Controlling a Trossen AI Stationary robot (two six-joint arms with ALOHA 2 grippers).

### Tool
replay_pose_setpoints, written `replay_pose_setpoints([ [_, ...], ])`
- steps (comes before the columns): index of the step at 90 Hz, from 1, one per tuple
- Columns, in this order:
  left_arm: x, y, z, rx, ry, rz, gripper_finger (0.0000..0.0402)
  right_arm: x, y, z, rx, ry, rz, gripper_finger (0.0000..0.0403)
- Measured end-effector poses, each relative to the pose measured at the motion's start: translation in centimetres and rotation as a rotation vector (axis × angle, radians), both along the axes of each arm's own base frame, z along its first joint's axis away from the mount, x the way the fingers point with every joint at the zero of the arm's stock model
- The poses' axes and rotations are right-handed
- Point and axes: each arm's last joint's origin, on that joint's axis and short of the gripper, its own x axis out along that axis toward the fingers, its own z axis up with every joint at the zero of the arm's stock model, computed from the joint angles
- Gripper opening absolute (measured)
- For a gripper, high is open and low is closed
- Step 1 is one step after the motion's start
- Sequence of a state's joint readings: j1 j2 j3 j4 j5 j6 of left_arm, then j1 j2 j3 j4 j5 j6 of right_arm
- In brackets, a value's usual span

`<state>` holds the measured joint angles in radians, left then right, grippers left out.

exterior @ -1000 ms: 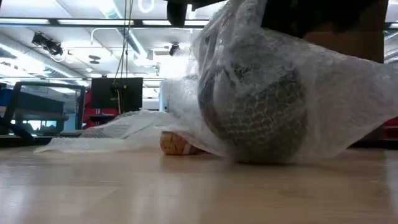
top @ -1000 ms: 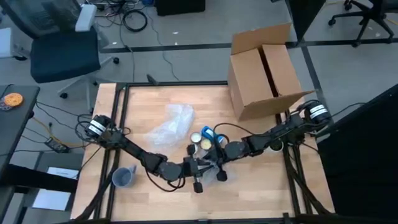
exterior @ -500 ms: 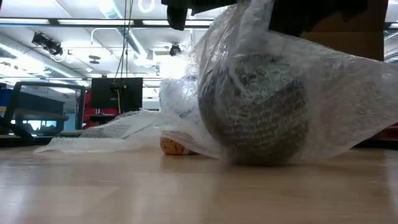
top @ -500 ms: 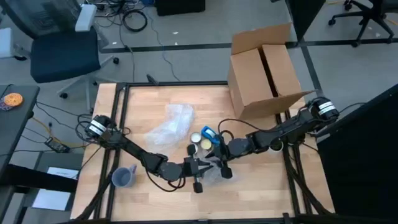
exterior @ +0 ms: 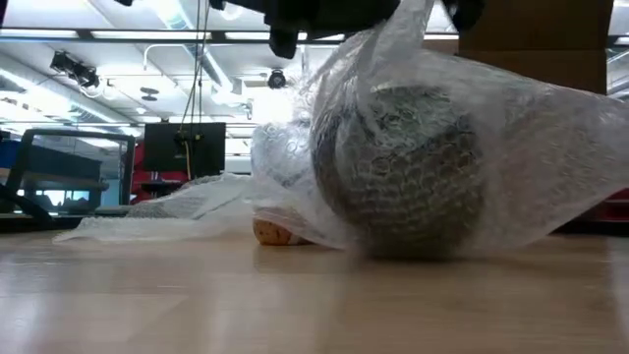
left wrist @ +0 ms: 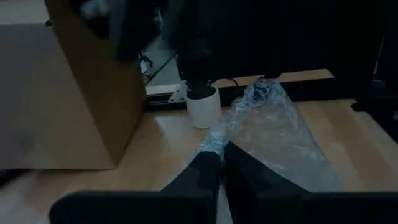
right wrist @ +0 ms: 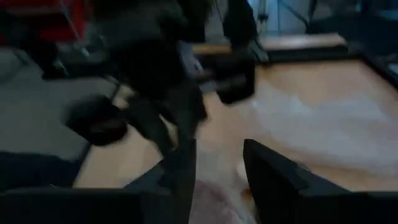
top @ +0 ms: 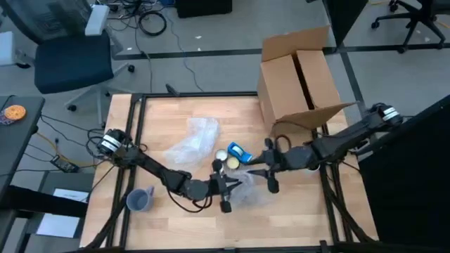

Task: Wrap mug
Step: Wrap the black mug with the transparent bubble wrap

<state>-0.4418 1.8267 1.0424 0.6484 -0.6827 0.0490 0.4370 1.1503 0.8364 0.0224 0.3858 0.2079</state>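
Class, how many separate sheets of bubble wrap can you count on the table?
2. A loose bubble wrap sheet lies mid-table; a second sheet covers the mug nearer the front edge. Others may be hidden.

Evenly and brightly lit from above in the high view. Glare from ceiling lamps (exterior: pixel 231 10) in the low view. Dim left wrist view. Strongly motion-blurred right wrist view.

open cardboard box (top: pixel 299 77) | grey cup (top: pixel 139 200) | office chair (top: pixel 67 60) | possibly tape rolls (top: pixel 229 164)
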Motion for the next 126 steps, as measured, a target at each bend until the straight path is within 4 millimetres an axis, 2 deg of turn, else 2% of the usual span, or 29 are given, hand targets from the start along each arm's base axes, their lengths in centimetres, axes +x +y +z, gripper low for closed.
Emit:
replay_pose_setpoints([
  [7, 0.2, 0.5, -0.1, -0.005, 0.001, 0.015, 0.0000, -0.2, 0.6, 0.5, 0.013, -0.046, 0.026, 0.0113],
  [15, 0.5, 0.8, -0.5, -0.014, 0.004, 0.029, 0.0000, 0.4, 1.6, 0.0, 0.017, -0.058, 0.048, 0.0113],
  [23, 0.8, 1.1, -1.3, -0.042, 0.013, 0.032, 0.0000, 1.6, 2.4, -1.2, 0.062, -0.046, 0.043, 0.0113],
  [33, 1.0, 1.0, -1.8, -0.058, 0.025, 0.027, 0.0000, 3.1, 3.1, -3.8, 0.094, 0.046, 0.017, 0.0113],
  [42, 0.9, 1.1, -1.8, -0.061, 0.028, 0.029, 0.0000, 3.8, 3.5, -5.7, 0.114, 0.130, 0.004, 0.0113],
  [59, 0.9, 1.1, -1.5, -0.068, 0.010, 0.037, 0.0004, 4.0, 3.4, -6.8, 0.138, 0.206, 0.002, 0.0113],
  [71, 0.8, 1.0, -1.3, -0.026, 0.022, 0.033, 0.0030, 3.8, 3.2, -7.3, 0.142, 0.260, -0.007, 0.0113],
  [88, 0.2, 0.9, 0.4, -0.004, -0.005, 0.015, 0.0099, 3.8, 2.9, -7.4, 0.148, 0.275, -0.020, 0.0113],
  [103, -0.8, 1.1, 2.9, -0.017, -0.035, -0.017, 0.0154, 4.1, 2.4, -7.4, 0.152, 0.276, -0.035, 0.0113],
  [114, -2.1, 1.2, 4.5, 0.021, 0.020, -0.041, 0.0178, 4.1, 2.0, -7.6, 0.158, 0.302, -0.048, 0.0113],
  [126, -4.1, 1.0, 6.3, 0.043, 0.060, -0.073, 0.0187, 3.8, 1.8, -8.1, 0.165, 0.355, -0.074, 0.0113],
])
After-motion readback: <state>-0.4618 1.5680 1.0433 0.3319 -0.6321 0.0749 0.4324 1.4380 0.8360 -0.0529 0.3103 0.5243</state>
